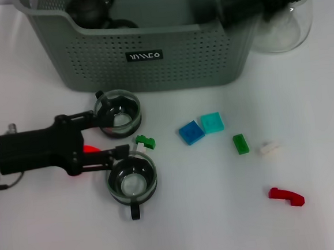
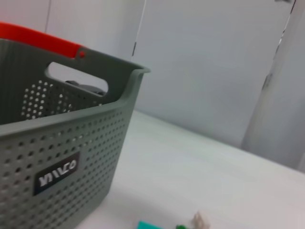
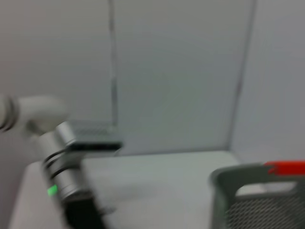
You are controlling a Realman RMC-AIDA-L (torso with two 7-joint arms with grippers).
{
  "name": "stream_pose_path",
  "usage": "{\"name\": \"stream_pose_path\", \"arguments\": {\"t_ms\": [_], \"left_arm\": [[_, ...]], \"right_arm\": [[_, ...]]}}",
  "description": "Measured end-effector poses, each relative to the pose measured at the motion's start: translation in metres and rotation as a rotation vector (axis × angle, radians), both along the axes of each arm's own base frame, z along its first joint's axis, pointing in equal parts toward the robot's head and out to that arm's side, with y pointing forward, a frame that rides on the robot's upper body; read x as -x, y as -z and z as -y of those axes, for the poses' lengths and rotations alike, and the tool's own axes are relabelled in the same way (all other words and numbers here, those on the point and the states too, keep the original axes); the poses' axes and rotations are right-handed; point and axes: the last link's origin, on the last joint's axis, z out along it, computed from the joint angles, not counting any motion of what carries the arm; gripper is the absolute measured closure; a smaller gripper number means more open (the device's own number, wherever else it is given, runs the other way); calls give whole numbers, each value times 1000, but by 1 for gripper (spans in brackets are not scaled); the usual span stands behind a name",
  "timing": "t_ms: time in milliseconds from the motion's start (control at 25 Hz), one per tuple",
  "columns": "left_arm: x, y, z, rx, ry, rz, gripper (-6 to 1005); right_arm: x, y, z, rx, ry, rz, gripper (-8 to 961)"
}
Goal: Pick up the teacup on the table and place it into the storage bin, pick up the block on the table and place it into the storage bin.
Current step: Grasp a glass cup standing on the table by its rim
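Red block [image 1: 286, 196]: nearest of all, a curved piece lying alone on the worktop [image 1: 319, 148], well apart from both arms.
Near teacup [image 1: 132, 180]: clear glass with a dark handle, upright, just beside the lower finger of the left pincer [image 1: 115, 140].
Left pincer: reaches in from the left, spread open, nothing held; one finger lies by each cup, and the gap between them faces a small green-and-white block [image 1: 145, 142].
Far teacup [image 1: 118, 112]: same glass kind, upright, near the front wall of the storage bin [image 1: 151, 68].
Handling, teacups: I judge them stiff, smooth and breakable, light enough for one arm; the rim wall looks the safest place to pinch, gently, since glass may slip.
Handling, blocks: hard light plastic, small and low, so they likely need a pinch across the short sides, close to the worktop.
Count, teacups: two on the worktop; dark shapes inside the bin cannot be identified.
Count, blocks: at least seven loose — green-and-white, blue [image 1: 191, 132], teal [image 1: 212, 122], green [image 1: 240, 143], white [image 1: 269, 147], two red.
Storage bin: grey-green, perforated, at the far side, standing just beyond the far cup.
Right pincer [image 1: 244, 9]: blurred, high over the bin's far right corner; whether its fingers are open or closed I cannot tell.
Glass jug [image 1: 284, 29]: clear, beside the bin's right end.
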Motion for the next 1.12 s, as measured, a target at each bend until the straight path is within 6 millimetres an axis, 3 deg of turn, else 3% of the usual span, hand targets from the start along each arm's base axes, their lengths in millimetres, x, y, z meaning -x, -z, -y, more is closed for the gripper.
{"name": "stream_pose_path", "arguments": {"t_ms": [240,480,680,920,1120], "left_arm": [[1,-19,-9,0,9,-113,312],[-13,-43,-14,64,7,-239,318],[-34,-57,-13,162,-44,-358,322],[-68,-49,-10,245,-91,-515,328],[-87,-32,-19,270,-135,-619,332]], "right_arm": [[-37,-1,23,139,52,24,38],[-62,-11,16,140,171,-36,38],[-70,-10,12,152,206,-66,39],[-73,-7,11,163,223,-59,39],[-77,-3,7,161,229,-70,39]]}}
